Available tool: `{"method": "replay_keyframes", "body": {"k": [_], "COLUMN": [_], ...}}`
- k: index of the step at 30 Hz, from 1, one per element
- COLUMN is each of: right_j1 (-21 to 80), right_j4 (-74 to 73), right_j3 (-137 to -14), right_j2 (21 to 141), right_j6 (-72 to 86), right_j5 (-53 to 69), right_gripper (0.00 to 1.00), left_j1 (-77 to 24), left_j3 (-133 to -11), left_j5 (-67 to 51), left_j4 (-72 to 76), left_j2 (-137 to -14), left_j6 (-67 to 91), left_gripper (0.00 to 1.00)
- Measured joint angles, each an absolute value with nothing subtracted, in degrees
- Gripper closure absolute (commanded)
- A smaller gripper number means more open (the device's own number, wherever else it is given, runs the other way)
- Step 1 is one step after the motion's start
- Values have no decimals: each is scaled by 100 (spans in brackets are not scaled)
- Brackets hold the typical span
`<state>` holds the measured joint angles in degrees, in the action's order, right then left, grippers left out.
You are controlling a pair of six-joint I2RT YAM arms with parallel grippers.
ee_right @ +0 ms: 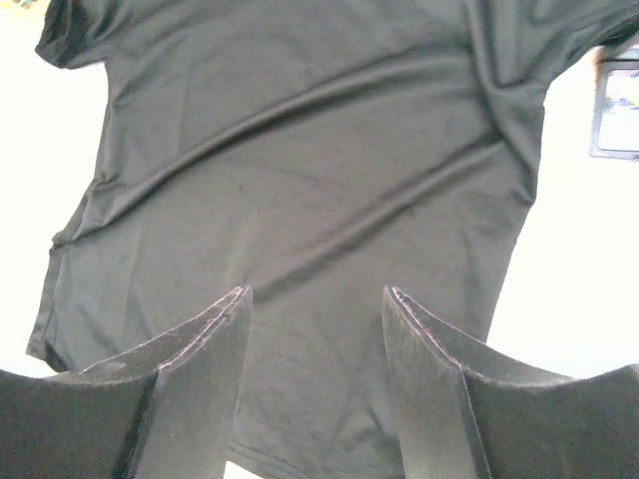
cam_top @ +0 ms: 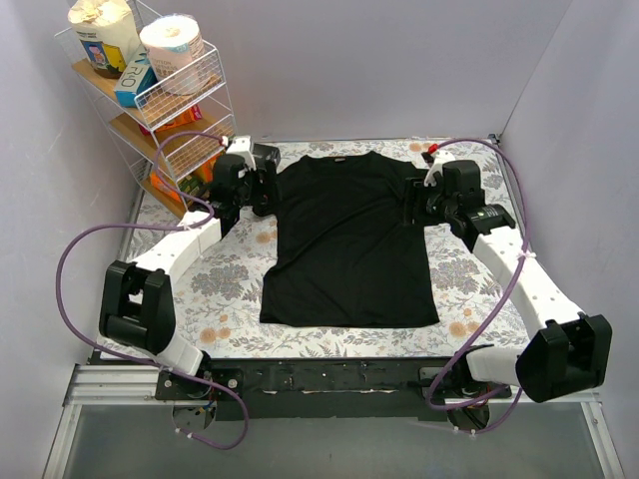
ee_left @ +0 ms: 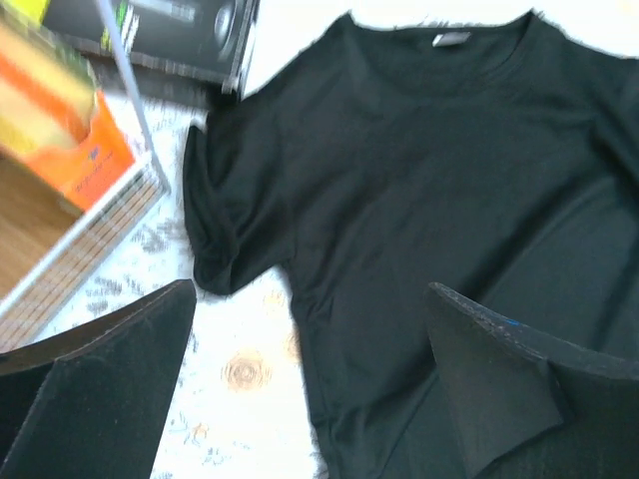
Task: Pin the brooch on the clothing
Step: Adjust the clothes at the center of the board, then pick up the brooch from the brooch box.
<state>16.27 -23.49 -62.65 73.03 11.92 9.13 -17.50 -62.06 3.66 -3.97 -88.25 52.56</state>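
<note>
— Found the black T-shirt (cam_top: 349, 239) spread flat mid-table on the floral cloth (cam_top: 230, 289). No sign of the brooch in any view; hidden or too small, cannot say which.
— Pointing which way?
— Collar toward 12 o'clock, with the pale label (ee_left: 451, 40) inside it, and hem toward 6. Long axis along 12–6, with sleeves out at 9 and 3.
— And the grippers?
— Left gripper (ee_left: 312, 299) by the 9 o'clock sleeve, with fingers spread wide, gripping nothing. Right gripper (ee_right: 318, 294) by the 3 o'clock sleeve, likewise parted and empty, above the fabric.
— Handling?
— Probably soft, light and limp; likely to bunch or slide on the cloth if dragged. Best to pinch a single layer at the chest, just below the collar, and hold it taut for the pin. For the brooch, expect hard, slippery metal; take by the rim, clear of the point.
</note>
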Motion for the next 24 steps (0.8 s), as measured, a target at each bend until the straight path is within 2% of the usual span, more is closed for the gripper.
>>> {"method": "replay_keyframes", "body": {"k": [7, 13, 24], "right_j1": [1627, 1549, 152], "right_j4": [-2512, -2615, -2078], "right_j3": [-6324, -6702, -7317], "right_j2": [7172, 7522, 9452], "right_j6": [1291, 1306, 1114], "right_j5": [-21, -602, -226], "right_gripper": [37, 38, 45], "left_j1": [-1640, -1610, -1610], "left_j3": [-7426, -6737, -6436], "left_j5": [-541, -1033, -1052], "left_j4": [-661, -342, -384], "left_j2": [-8965, -8842, -8700], "left_j6": [5277, 5345, 5258], "left_gripper": [2, 2, 2]}}
